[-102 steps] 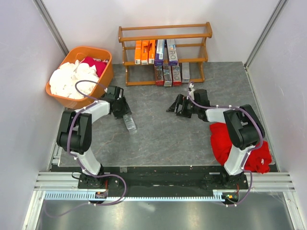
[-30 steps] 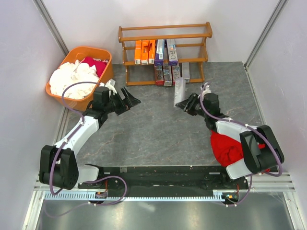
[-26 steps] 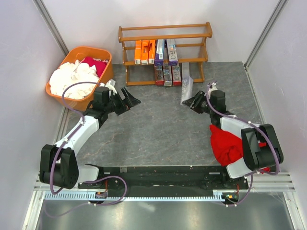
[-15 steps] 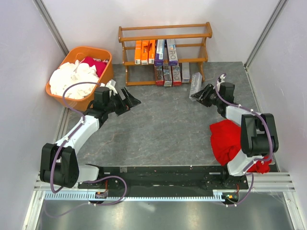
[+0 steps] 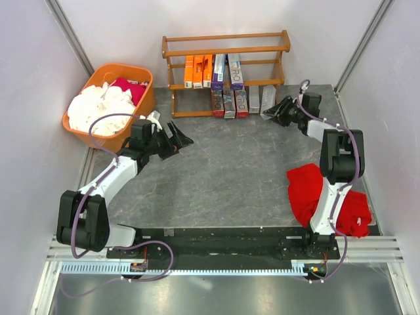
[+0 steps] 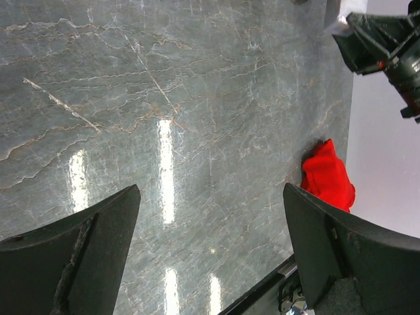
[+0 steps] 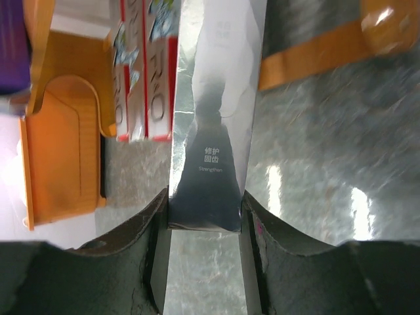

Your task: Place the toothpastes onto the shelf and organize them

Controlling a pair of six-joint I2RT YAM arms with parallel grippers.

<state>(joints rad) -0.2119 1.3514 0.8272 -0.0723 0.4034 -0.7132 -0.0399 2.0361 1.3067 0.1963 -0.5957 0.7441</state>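
Right wrist: right end effector (image 7: 205,220) grips a silver carton (image 7: 215,98); left end effector (image 6: 210,197) spread wide.

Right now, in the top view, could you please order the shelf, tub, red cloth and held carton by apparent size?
1. shelf
2. tub
3. red cloth, partly covered
4. held carton

R gripper (image 7: 205,215) clamped on silver carton (image 7: 215,92). Red-silver cartons (image 7: 146,79) just left of it, shelf (image 7: 62,151) end panel further left. Grey tabletop (image 7: 315,157) to its right.
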